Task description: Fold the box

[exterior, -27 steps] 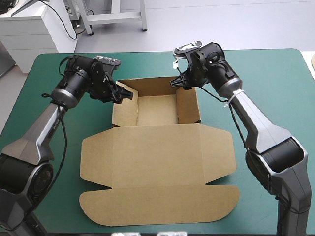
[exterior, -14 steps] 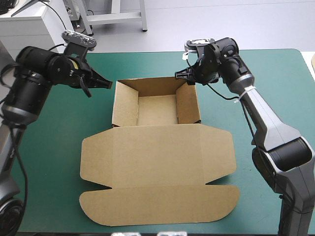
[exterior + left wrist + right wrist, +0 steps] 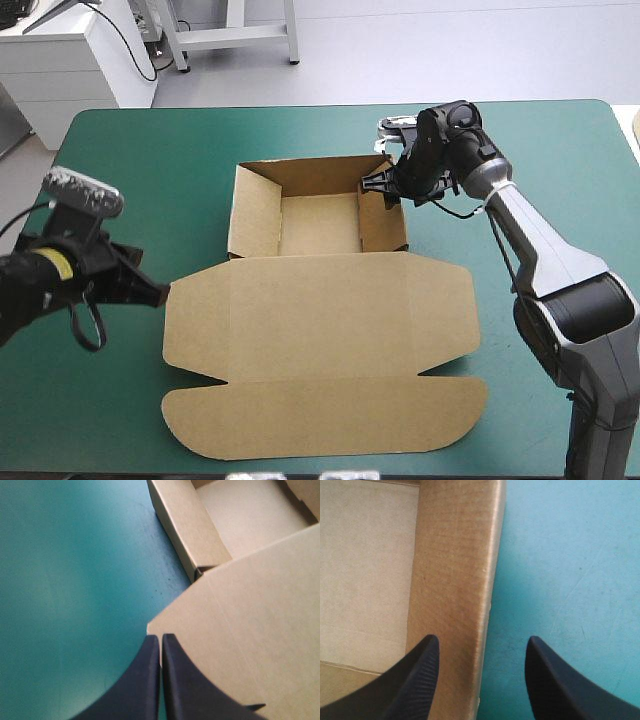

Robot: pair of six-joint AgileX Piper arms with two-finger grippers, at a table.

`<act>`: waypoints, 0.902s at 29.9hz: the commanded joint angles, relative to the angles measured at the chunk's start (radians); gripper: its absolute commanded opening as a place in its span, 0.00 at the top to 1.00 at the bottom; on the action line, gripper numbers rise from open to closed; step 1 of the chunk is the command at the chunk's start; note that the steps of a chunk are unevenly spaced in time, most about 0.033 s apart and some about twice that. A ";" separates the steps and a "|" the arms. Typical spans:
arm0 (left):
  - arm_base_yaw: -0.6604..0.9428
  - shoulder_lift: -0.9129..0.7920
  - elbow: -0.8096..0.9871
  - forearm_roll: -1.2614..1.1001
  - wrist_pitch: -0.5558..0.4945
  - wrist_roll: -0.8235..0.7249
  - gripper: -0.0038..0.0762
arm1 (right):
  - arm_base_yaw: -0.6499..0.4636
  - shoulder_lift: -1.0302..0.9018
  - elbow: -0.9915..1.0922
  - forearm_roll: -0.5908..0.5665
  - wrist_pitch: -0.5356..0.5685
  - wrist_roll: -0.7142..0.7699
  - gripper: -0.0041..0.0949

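Far left, high over the teal-green counter (image 3: pixel 150 160): left end effector (image 3: pixel 160 294) (image 3: pixel 161 639), closed to a hairline slit, its black fingers (image 3: pixel 142 680) side by side in one narrow arch. Tips high above the left edge of the brown box (image 3: pixel 320 330), over the side flap (image 3: pixel 200 325) (image 3: pixel 225 645) of the flat lid, close to that flap's far corner. From the left wrist, one finger over bare counter, the other over board. Not touching the board but well above it. Ahead of those tips and a little to the side, the left wall (image 3: pixel 187 535) of the tray, upright.

Between the two end effectors, the whole box. Lid (image 3: pixel 320 310) spread flat, running rightward from below the left end effector's tips. Beyond the lid, the open tray (image 3: pixel 318 222) with its walls raised, just beside the right end effector.

Farther right: right end effector (image 3: pixel 385 190) (image 3: pixel 482 639), open, fingers set wide apart, straddling the tray's right wall (image 3: pixel 382 215) (image 3: pixel 455 580) near its far corner. One finger (image 3: pixel 417 680) over the wall's inner side and the tray floor (image 3: pixel 365 570), the other (image 3: pixel 555 685) over bare counter outside the box. Wall top running ahead between the two. Both end effectors well apart from each other.
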 commanded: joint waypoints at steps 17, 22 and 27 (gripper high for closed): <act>-0.004 -0.678 0.793 -0.128 -0.229 0.003 0.96 | -0.003 0.033 -0.018 0.069 -0.001 -0.075 0.68; -0.004 -0.732 0.793 -0.128 -0.250 0.003 0.96 | -0.003 0.033 -0.018 0.071 0.000 -0.070 0.97; -0.004 -0.736 0.793 -0.128 -0.250 0.003 0.96 | -0.004 0.031 -0.020 0.054 0.000 -0.070 0.98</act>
